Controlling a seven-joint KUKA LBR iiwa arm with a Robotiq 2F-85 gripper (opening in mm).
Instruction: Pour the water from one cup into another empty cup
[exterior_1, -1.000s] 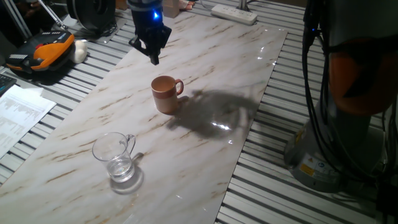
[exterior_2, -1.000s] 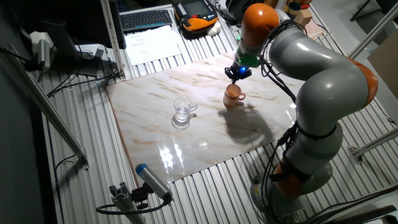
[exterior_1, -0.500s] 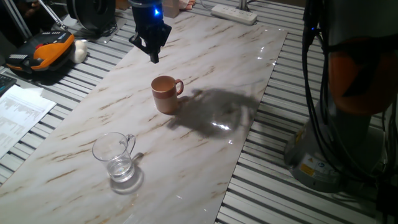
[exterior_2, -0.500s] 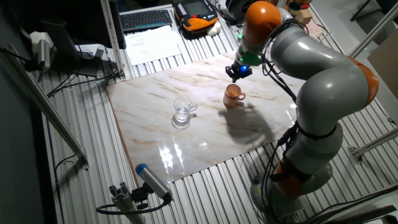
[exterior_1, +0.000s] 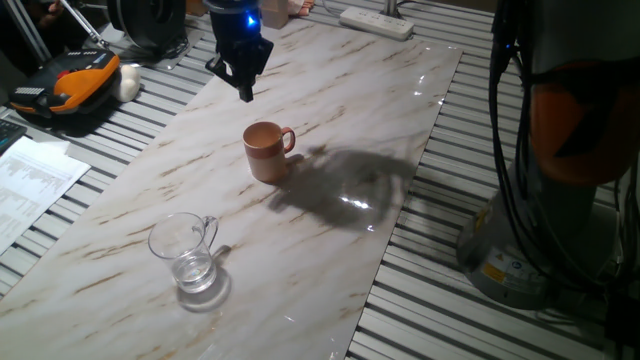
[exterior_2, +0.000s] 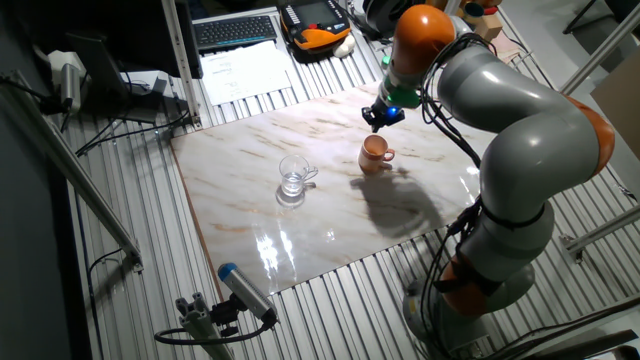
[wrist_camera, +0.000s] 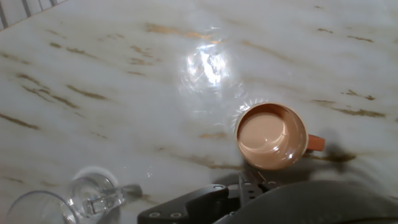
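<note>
- The gripper (exterior_1: 246, 88) hangs in the air above the marble table (exterior_1: 330, 120), on the far side of the brown mug (exterior_1: 267, 151) and touching nothing; its fingers look pressed together to a point, with nothing between them.
- The brown mug stands upright near the middle of the table, its handle pointing away from the glass mug (exterior_1: 186, 251).
- The glass mug stands upright too, well apart from the brown one, well in from the table's edge — a little water (exterior_1: 195, 272) sits in its bottom.
- The other fixed view shows the whole grey-and-orange arm (exterior_2: 510, 130) bending over the table, with the gripper (exterior_2: 382, 116) just above and beside the brown mug (exterior_2: 375, 152); the glass mug (exterior_2: 294, 177) sits off to one side.
- Only the hand view looks straight down into the brown mug (wrist_camera: 272, 136) — its lighter inside is open to the camera — while the glass mug (wrist_camera: 59, 203) is cut off at the lower edge.
- One fixed view alone shows a white power strip (exterior_1: 377, 21) at the table's far end; both show an orange-and-black case (exterior_1: 70, 85) off the table.
</note>
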